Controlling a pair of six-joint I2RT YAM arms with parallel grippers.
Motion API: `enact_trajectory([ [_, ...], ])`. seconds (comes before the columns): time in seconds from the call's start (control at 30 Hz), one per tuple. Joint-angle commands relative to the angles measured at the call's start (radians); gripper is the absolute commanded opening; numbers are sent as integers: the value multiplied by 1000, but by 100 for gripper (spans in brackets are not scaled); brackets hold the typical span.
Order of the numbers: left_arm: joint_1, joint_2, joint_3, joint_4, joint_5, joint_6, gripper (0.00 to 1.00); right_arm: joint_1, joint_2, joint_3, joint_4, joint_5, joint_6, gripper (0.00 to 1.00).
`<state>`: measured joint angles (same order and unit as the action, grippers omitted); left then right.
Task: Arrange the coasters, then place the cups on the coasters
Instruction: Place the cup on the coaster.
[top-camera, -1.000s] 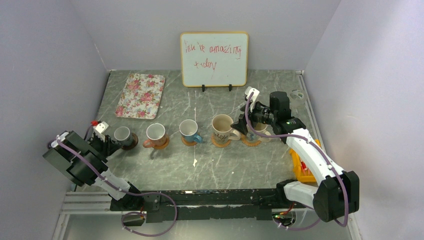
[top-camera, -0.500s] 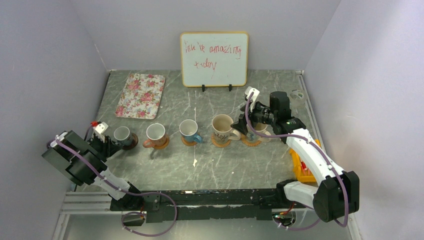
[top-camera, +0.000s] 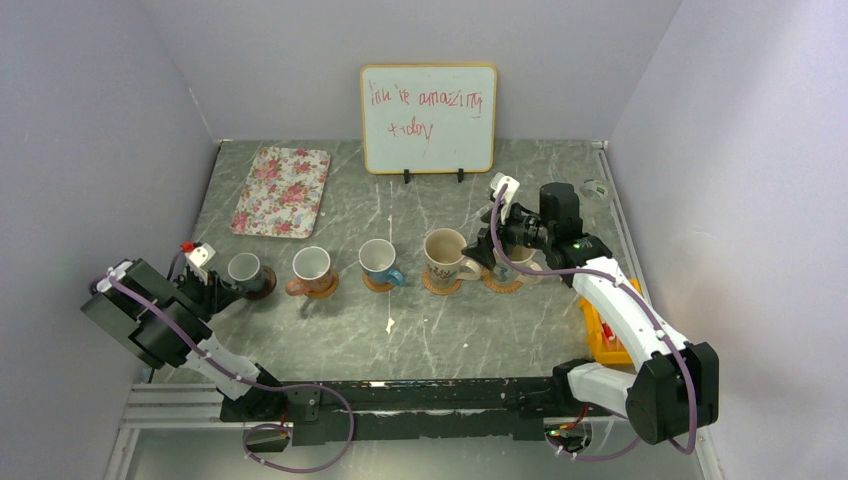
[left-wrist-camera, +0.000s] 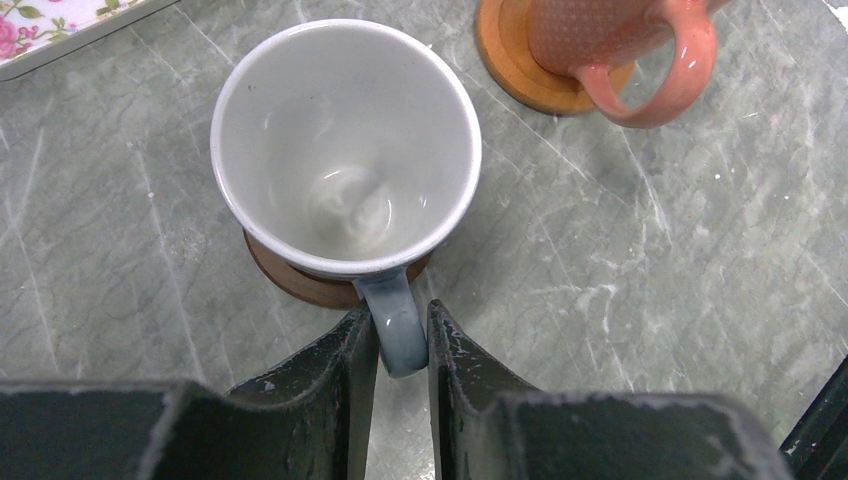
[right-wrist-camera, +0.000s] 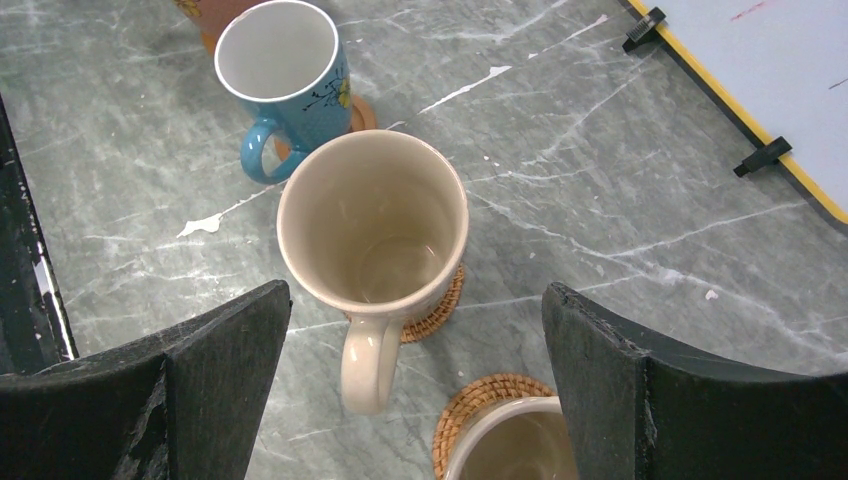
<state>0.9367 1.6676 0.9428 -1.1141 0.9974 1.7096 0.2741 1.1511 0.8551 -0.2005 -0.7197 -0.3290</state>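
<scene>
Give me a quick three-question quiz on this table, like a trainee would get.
1. True or false: the left gripper grips the grey mug by its handle.
2. How many cups stand on coasters in the row?
3. The right gripper is: A) open, holding nothing; B) shut on a cup; C) out of sight.
Key: 1 true; 2 five; 3 A.
</scene>
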Motion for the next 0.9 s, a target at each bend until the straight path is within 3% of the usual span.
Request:
enact_trajectory([
  [0.0, 6, 13, 31, -86, 72, 98, 28, -5, -24, 1, 35, -27, 8, 100],
  [0.53, 7, 33, 35, -108, 69, 126, 30, -8, -25, -1, 36, -30, 10, 100],
  [0.87, 11, 5, 53, -111, 71, 105, 41, -9, -26, 1, 34, -32, 11, 100],
])
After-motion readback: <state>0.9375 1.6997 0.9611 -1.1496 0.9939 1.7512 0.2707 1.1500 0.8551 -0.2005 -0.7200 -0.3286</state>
